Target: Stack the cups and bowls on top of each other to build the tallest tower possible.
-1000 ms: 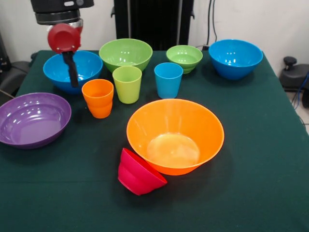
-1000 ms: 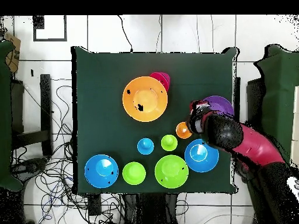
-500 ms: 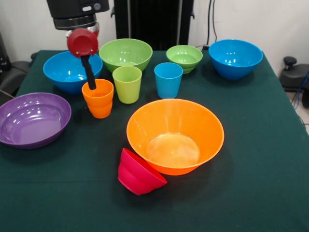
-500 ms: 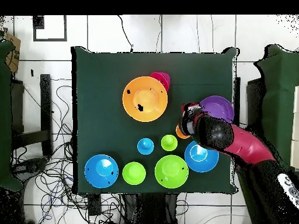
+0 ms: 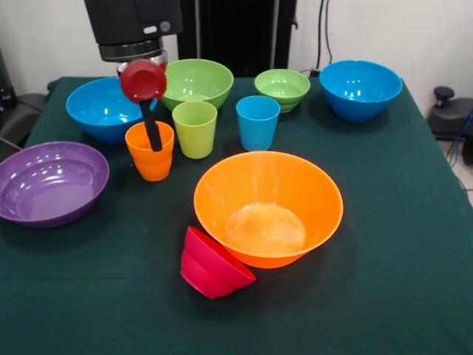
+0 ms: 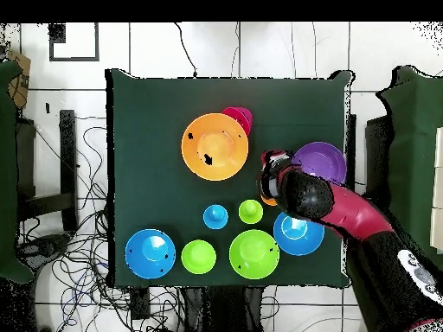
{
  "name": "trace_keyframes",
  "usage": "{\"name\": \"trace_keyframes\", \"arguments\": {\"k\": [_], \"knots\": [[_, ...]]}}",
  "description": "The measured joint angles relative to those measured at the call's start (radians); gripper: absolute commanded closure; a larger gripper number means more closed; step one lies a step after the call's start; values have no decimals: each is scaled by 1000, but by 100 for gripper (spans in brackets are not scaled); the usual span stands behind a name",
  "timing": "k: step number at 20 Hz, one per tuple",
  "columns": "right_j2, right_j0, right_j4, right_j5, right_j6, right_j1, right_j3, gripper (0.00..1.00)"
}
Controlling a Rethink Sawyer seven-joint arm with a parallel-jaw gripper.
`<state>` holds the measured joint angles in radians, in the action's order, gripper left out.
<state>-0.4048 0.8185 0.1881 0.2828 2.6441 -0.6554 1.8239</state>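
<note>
Hovering: the gripper (image 5: 151, 133) hangs right at the orange cup (image 5: 150, 152), one dark finger (image 5: 152, 129) reaching down to the cup's mouth.
Gripper state: only that single finger and a red round part above it show, so whether the fingers are apart or together, I cannot tell.
Arm: the red and black arm (image 6: 346, 216) comes in over the table's side in the overhead view, its head covering most of the orange cup.
Cups: orange, lime green cup (image 5: 195, 129) and blue cup (image 5: 258, 122) stand upright in a row, each just beside the next, none stacked.
Back row: a blue bowl (image 5: 103, 108) behind the orange cup, then the large green bowl (image 5: 194, 81), the small green bowl (image 5: 282, 89) and the second blue bowl (image 5: 361, 89).
Purple bowl: the wide purple bowl (image 5: 50, 183) sits alone near the table's edge, apart from the cups.
Big orange bowl: the big orange bowl (image 5: 267, 207) sits upright and empty in the middle of the green table (image 5: 399, 259).
Red bowl: the small red bowl (image 5: 211, 266) leans tilted against the orange bowl's outer wall, touching it.
Tower: no pile stands yet; every piece rests singly on the cloth.
</note>
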Motion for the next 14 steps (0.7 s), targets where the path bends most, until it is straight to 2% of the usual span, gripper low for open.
{"name": "trace_keyframes", "arguments": {"k": [7,14], "knots": [[20,-16,0,-18,0,40,0,0],[64,-38,0,-16,0,29,0,0]]}}
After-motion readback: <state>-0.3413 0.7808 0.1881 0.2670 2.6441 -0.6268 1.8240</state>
